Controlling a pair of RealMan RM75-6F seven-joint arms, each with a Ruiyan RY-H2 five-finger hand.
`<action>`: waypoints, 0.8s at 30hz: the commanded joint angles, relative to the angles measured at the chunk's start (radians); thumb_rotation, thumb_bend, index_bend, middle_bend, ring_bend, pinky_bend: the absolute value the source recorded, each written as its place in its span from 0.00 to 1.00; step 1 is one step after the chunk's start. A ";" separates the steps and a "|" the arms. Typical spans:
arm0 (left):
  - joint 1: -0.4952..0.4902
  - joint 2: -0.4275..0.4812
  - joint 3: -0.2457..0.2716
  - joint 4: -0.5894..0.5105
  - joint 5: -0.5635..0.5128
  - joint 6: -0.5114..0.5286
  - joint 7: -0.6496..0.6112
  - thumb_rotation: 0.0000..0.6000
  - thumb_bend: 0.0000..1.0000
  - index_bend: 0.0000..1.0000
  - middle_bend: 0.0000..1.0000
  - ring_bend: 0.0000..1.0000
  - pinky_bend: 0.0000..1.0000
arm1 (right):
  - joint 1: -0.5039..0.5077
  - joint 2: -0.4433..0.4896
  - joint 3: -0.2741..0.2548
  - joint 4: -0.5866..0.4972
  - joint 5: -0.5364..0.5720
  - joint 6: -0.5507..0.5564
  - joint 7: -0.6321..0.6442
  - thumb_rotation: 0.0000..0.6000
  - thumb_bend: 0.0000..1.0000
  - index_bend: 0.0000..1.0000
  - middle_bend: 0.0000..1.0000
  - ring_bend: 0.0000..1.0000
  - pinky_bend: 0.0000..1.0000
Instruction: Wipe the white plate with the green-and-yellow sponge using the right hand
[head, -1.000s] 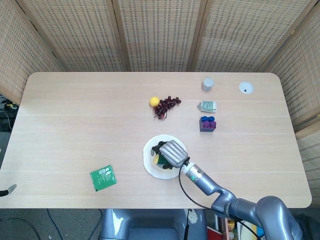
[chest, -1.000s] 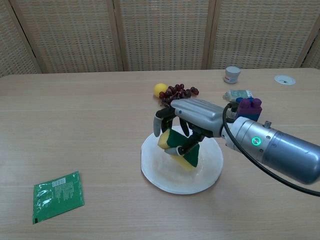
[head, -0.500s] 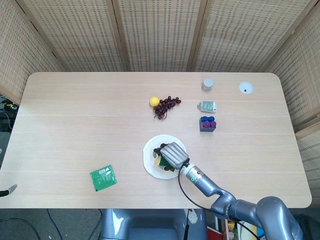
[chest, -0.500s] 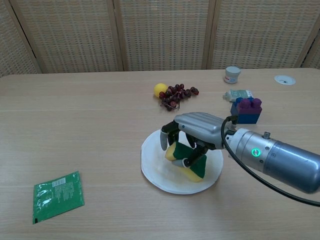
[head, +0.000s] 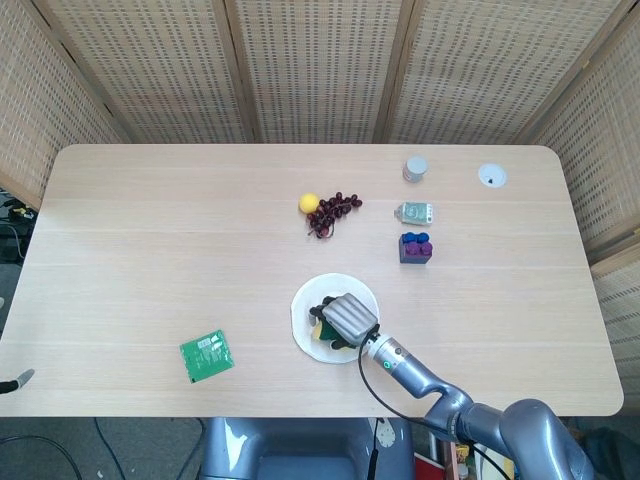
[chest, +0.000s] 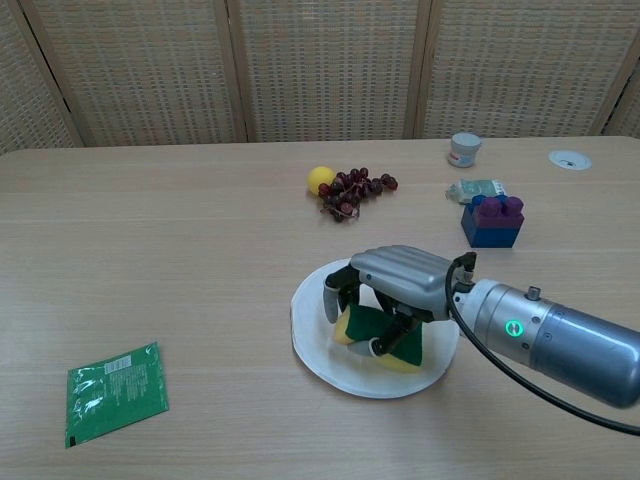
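The white plate (head: 306, 303) (chest: 322, 366) lies on the table near the front edge, a little right of centre. My right hand (head: 345, 318) (chest: 398, 286) grips the green-and-yellow sponge (chest: 377, 332) (head: 319, 327) and presses it down on the plate's surface. The fingers curl over the sponge from above, hiding most of it in the head view. Of my left hand only a fingertip is seen, at the left edge of the head view.
A green packet (head: 207, 355) (chest: 112, 391) lies at the front left. Behind the plate are a lemon (head: 309, 202), dark grapes (head: 334, 212), a blue-and-purple block (head: 416, 247) (chest: 494, 220), a small packet (head: 414, 212) and a small grey cup (head: 415, 168).
My right hand has lowered and drawn back toward the front edge, bringing the sponge from tilted above the plate to flat on it. The plate has shifted slightly right and forward.
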 joint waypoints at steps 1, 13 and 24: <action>0.001 0.000 0.000 0.000 0.001 0.002 0.000 1.00 0.00 0.00 0.00 0.00 0.00 | 0.000 -0.003 -0.001 0.008 -0.003 0.003 0.004 1.00 0.29 0.45 0.54 0.39 0.56; 0.011 0.011 0.006 -0.006 0.021 0.016 -0.026 1.00 0.00 0.00 0.00 0.00 0.00 | 0.001 0.090 0.063 -0.111 -0.012 0.126 -0.009 1.00 0.29 0.45 0.54 0.39 0.55; 0.017 0.025 0.020 -0.008 0.059 0.019 -0.061 1.00 0.00 0.00 0.00 0.00 0.00 | -0.091 0.370 0.086 -0.364 0.080 0.142 -0.228 1.00 0.29 0.45 0.54 0.39 0.54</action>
